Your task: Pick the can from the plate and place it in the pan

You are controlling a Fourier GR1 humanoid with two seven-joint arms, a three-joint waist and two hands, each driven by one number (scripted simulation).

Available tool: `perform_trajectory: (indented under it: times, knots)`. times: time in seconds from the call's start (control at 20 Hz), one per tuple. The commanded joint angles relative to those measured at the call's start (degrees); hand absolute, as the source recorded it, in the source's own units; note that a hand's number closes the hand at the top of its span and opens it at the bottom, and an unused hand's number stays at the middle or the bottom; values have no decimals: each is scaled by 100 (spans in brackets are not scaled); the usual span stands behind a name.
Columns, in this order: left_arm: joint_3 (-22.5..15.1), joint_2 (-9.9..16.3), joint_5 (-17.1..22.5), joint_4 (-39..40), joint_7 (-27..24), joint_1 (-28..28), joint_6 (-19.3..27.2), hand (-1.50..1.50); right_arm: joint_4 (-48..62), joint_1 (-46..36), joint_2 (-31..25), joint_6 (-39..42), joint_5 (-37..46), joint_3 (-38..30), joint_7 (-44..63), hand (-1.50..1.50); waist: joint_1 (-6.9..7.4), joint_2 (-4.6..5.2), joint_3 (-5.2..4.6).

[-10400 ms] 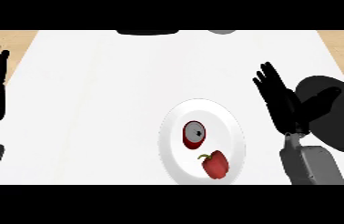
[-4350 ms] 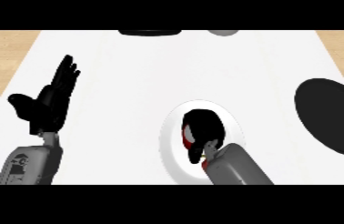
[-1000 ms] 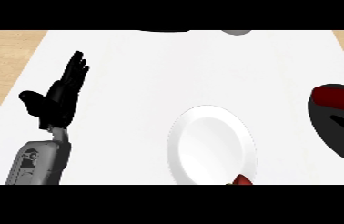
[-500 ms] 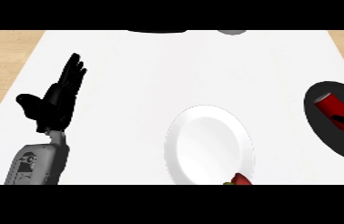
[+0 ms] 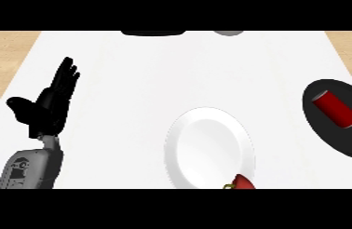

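The red can [image 5: 332, 106] lies on its side inside the black pan [image 5: 328, 128] at the right edge of the head view. The white plate [image 5: 206, 144] sits at the lower middle with no can on it; a red pepper [image 5: 241, 183] rests on its lower rim, partly cut off. My left hand [image 5: 48, 107] rests open at the left, fingers up, far from the plate. My right hand shows nowhere.
A dark object [image 5: 153, 32] and a grey round object [image 5: 227, 32] sit at the counter's far edge. Wooden floor [image 5: 14, 49] shows past the white counter's left and right edges.
The view has shifted a little, so more of the pan and the whole can in it now show. The left hand has stayed still.
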Motion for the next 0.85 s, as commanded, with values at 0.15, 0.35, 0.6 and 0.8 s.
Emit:
perform_trajectory:
  times: [0.15, 0.35, 0.6, 0.8]
  knots:
    - [120, 35, 99, -152, 139, 187, -15, 0, -222, 1180, -493, 1695, -424, -187, -954, -150, -145, -60, -17]
    - [55, -5, 10, -202, 117, 177, 37, 0, -543, 1658, -516, 1952, -615, -189, -1024, -150, -178, -62, -21]
    - [-137, -185, -102, -394, 110, 293, 127, 0, -1075, 2228, -278, 1986, -850, -115, -975, -150, -201, -75, -28]
    - [-51, -153, -183, -74, -186, 366, 137, 0, -1479, 2546, -181, 1625, -910, 5, -986, -150, -120, -41, -22]
